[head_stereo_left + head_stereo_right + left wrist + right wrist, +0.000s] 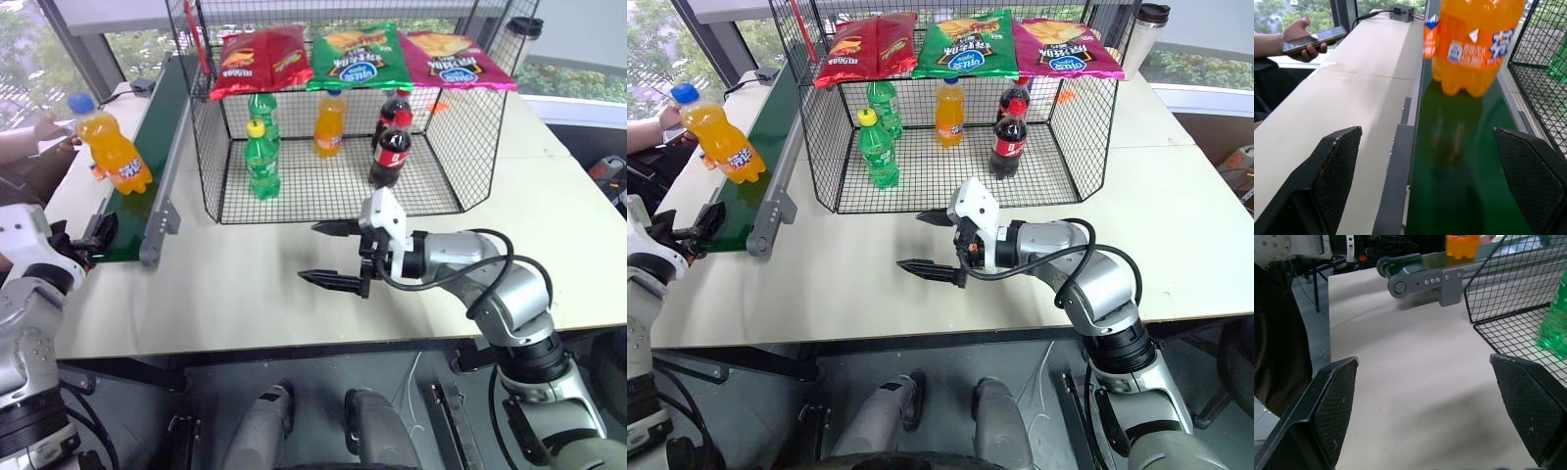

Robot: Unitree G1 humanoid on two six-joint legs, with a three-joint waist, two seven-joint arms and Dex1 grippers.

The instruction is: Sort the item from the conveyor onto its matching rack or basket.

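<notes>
Hovering low over the bare tabletop (245, 304), nearest the camera: right gripper (328, 255), jaws spread wide apart, holding nothing, pointing toward the robot's left, just in front of the basket (211, 171). Sitting at the near end of the conveyor (162, 147), far on the robot's left: left gripper (96, 235), jaws also wide apart and empty, aiming along the belt. Standing on the green belt ahead of that gripper, tilted, apart from both fingers: orange soda bottle (111, 147), blue cap on top, orange label band around its middle. Standing upright inside the wire basket beside the belt: two green bottles (262, 157) on the left, another orange bottle (329, 122) in the middle, two cola bottles (392, 142) on the right. Lying across the basket's top: three snack bags (358, 54), red, green and pink. Holding a phone (1315, 39) beyond the belt: person's hand (1295, 34).
</notes>
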